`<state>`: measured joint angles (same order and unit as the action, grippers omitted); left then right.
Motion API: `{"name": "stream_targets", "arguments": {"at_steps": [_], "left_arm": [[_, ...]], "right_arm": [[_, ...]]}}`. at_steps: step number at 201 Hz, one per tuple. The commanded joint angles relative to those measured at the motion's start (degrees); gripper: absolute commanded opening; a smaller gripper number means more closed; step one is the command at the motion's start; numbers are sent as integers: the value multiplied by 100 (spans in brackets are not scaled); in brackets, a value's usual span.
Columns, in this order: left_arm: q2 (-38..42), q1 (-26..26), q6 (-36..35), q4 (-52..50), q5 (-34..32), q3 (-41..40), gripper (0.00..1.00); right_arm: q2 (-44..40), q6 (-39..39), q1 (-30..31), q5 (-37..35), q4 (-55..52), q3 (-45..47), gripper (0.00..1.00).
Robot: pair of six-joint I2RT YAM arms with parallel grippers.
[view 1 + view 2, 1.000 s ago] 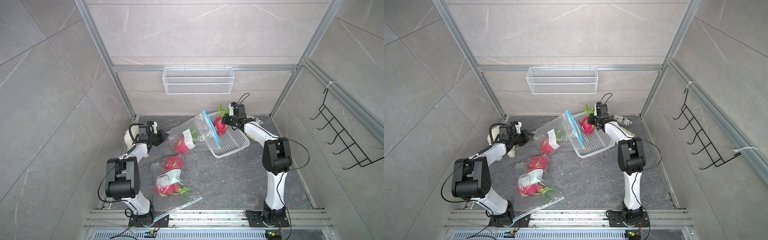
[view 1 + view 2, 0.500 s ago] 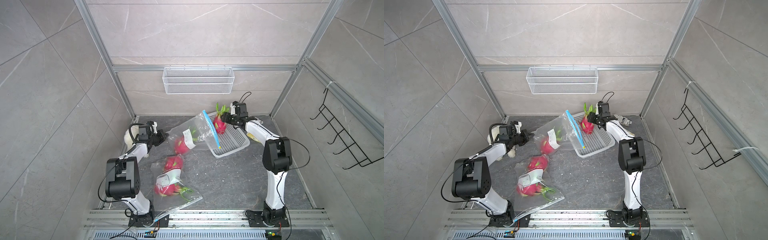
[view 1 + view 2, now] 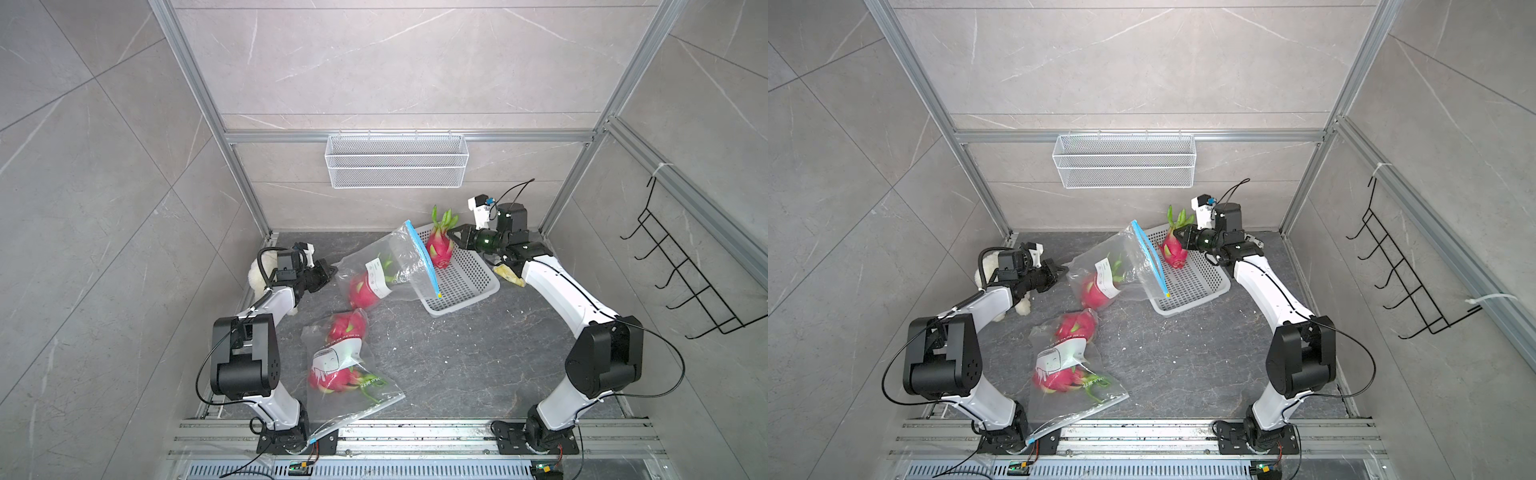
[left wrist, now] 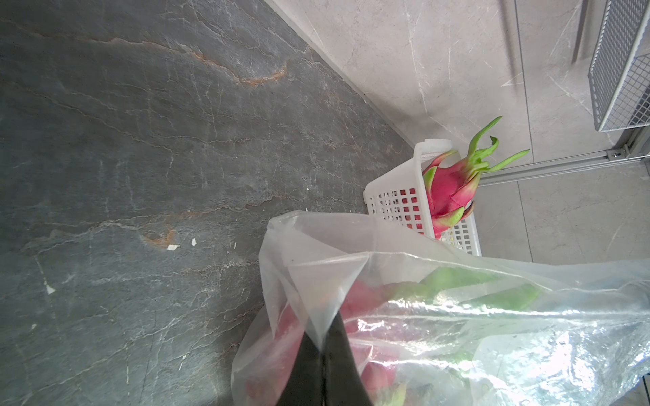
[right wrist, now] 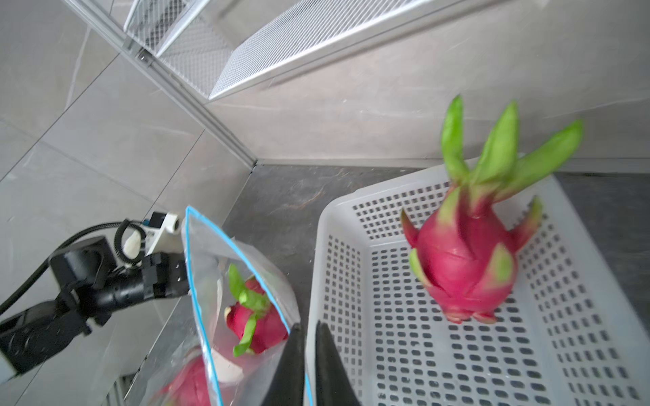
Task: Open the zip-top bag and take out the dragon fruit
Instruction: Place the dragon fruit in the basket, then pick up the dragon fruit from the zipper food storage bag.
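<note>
On the counter [image 3: 457,361], a basket [image 3: 465,274] sits at the rear, right of centre, with a dragon fruit [image 3: 439,249] standing in it. The rear bag [image 3: 399,257] stands just left of it, a second fruit [image 3: 361,293] inside. Before it lies a third fruit [image 3: 347,326], at the far end of the front bag [image 3: 374,399], which holds a fourth fruit [image 3: 336,378]. The left end effector [image 3: 332,271] meets the rear bag's left corner. The right end effector [image 3: 451,235] is just right of the dragon fruit.

In both top views, bare dark stone floor [image 3: 478,353] at lower centre gives me open passage. The upper centre is crowded: a white perforated plastic basket [image 3: 469,270], holding an upright magenta dragon fruit [image 3: 439,249], sits just right of a standing clear zip-top bag with a blue strip [image 3: 395,257]. A second clear plastic bag [image 3: 353,399], lying flat, blocks lower left.
</note>
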<state>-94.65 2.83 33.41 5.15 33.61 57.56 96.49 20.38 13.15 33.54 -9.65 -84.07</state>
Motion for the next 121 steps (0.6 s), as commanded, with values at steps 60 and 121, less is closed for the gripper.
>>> {"name": "stream_targets", "arguments": {"at_steps": [60,121], "left_arm": [[149,32,-150,-47,175,168,0],[79,29,-63,30,235,159,0]], "right_arm": [[466,-178,640,1091,-134,122,0],[747,-367,1101,1281,-270,-5,1]]}}
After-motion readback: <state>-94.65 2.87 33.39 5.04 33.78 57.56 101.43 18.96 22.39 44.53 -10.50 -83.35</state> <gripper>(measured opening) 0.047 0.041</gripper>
